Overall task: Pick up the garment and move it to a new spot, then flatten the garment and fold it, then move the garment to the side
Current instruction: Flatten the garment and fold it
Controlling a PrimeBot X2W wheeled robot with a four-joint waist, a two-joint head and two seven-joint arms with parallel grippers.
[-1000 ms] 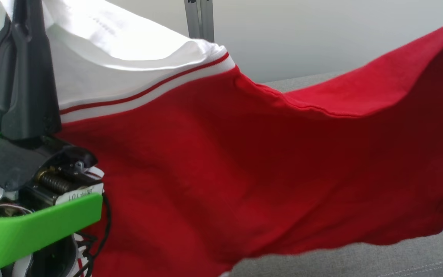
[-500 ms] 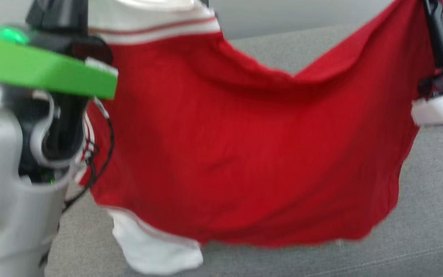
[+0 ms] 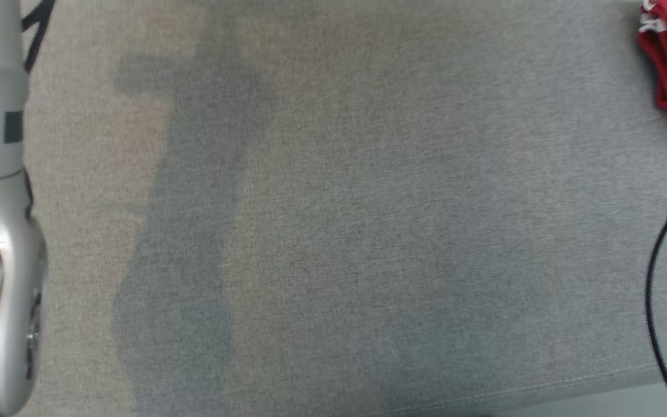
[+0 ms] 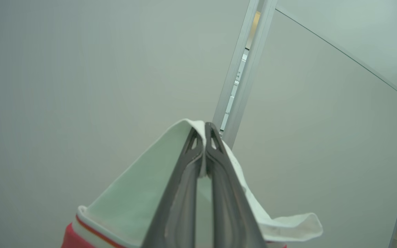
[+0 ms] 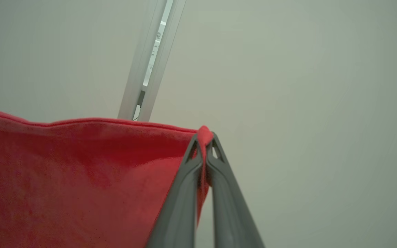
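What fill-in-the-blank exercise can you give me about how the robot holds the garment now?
The left fingers pinch the ____ part of the garment.
The right fingers pinch its ____ edge.
In the head view, another, folded cloth shows at the top ____ corner.
The surface below it is ____ in colour.
Missing words: white; red; right; grey.

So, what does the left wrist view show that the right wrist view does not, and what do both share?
Left wrist view: the left gripper shut on a white part of the garment, with white-and-red striped trim at the bottom. Right wrist view: the right gripper shut on the garment's red edge, red cloth spreading to that view's left. Both: a shut gripper pinching cloth, a pale wall and a slanted metal post behind.
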